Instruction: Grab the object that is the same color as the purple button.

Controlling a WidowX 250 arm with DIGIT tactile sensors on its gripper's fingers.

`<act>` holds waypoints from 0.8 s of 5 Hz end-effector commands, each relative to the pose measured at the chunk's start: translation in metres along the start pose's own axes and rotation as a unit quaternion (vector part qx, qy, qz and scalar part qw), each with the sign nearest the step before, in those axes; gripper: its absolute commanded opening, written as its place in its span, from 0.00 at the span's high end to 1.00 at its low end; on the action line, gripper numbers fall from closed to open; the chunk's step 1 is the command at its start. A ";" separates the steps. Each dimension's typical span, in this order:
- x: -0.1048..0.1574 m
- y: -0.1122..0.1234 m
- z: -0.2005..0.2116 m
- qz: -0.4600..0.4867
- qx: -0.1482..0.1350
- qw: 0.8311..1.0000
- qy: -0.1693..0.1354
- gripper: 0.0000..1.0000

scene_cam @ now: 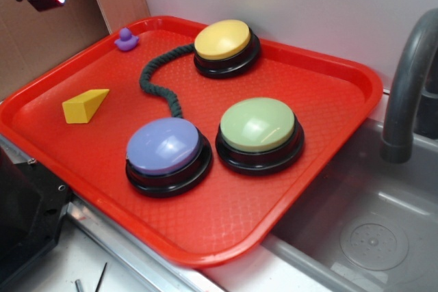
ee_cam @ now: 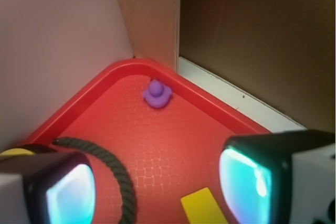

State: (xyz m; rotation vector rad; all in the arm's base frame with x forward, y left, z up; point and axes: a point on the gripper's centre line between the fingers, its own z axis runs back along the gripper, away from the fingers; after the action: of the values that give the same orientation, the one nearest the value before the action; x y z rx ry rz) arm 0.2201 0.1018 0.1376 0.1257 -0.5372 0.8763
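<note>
From the wrist view the fingers [ee_cam: 157, 182] stand spread and empty, rope [ee_cam: 113, 171] and yellow wedge [ee_cam: 203, 207] just beneath. The purple duck [ee_cam: 157, 94] sits ahead in the red tray's [ee_cam: 105, 80] far corner; I'd advance, centre over it, descend clear of the rim, then close gently.

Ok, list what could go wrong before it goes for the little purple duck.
1. The purple duck sits tight in the tray's far corner, close to the raised rim; a finger could land on the rim instead of the tray floor.
2. The duck is tiny, so the open gripper could nudge it away rather than close on it.
3. The dark rope lies nearby and might snag.
</note>
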 end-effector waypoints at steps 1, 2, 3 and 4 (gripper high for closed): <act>0.017 0.010 -0.036 0.038 0.041 0.998 0.012 0.00; 0.024 0.012 -0.066 0.044 0.063 0.997 0.001 0.00; 0.023 0.014 -0.080 0.072 0.083 0.994 -0.005 0.00; 0.026 0.017 -0.087 0.142 0.096 0.985 -0.028 0.00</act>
State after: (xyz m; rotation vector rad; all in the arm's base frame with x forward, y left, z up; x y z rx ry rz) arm 0.2568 0.1497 0.0542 0.2665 -0.4773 1.2010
